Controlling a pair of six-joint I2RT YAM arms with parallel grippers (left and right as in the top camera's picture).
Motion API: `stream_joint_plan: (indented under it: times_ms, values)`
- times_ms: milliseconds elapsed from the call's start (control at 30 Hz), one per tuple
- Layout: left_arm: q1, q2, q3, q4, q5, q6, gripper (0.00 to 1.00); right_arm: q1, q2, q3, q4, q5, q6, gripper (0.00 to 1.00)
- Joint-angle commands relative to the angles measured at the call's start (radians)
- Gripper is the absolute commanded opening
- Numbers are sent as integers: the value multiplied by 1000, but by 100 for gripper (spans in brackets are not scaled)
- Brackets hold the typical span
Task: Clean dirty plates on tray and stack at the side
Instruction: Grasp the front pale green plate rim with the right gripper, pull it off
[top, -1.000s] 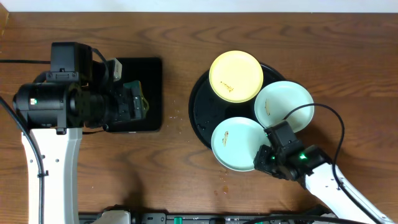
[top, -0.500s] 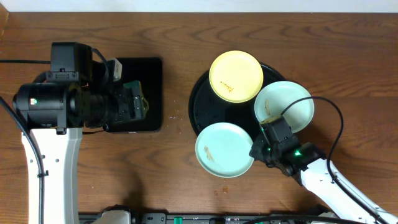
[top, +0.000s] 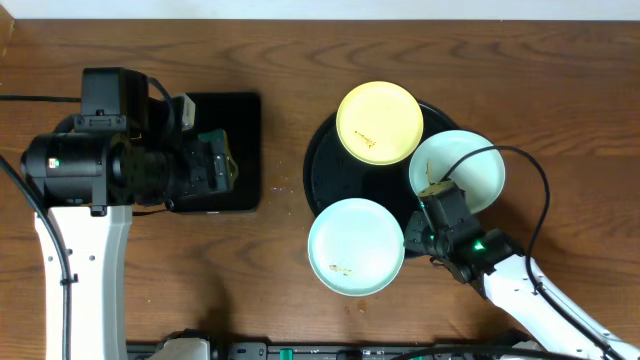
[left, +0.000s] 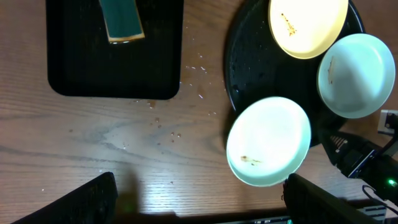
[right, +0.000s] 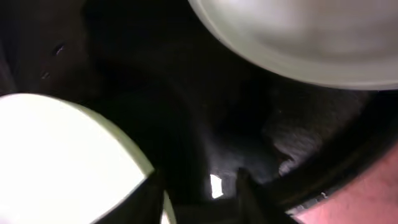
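Observation:
The round black tray (top: 330, 170) holds a pale yellow plate (top: 379, 122) with a brown smudge and a mint plate (top: 457, 170) at its right. A second mint plate (top: 356, 245) with a small smudge lies half off the tray's front-left rim, over the table. My right gripper (top: 415, 235) is at this plate's right edge. In the right wrist view its fingers (right: 202, 193) stand apart over the tray (right: 205, 124), the plate's rim (right: 56, 162) against the left finger. My left gripper (left: 205, 205) is open and empty, high over the table.
A rectangular black tray (top: 245, 120) at the left holds a green and yellow sponge (left: 122, 20), partly under my left arm in the overhead view. Small crumbs (left: 199, 62) lie on the wood between the two trays.
The near mint plate has slid left and toward the front, off the tray's rim, turning as it went. My right gripper moved back. The left arm has not moved.

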Motion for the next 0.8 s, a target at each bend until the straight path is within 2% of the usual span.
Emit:
stream_joint_plan:
  times_ms: [0,67,300,467,567,700,767]
  values:
    - [3,-11,0,-3,-18,13,86,-5,3,5,35,-130,-236,49]
    - [3,-11,0,-3,-18,13,86,-13,3,13,53,-204,-338,57]
    - [3,-11,0,-10,-18,13,86,-26,5,18,56,-327,-502,58]
    - [3,-11,0,-11,-18,13,86,-23,6,76,73,-374,-603,46]
    - [3,-11,0,-10,-18,13,86,-23,32,197,-63,-428,-701,47]
    - [3,-11,0,-10,-20,8,86,10,132,430,-305,-360,-856,48]
    - [3,-11,0,-10,-48,-36,86,49,208,523,-379,-344,-908,48]
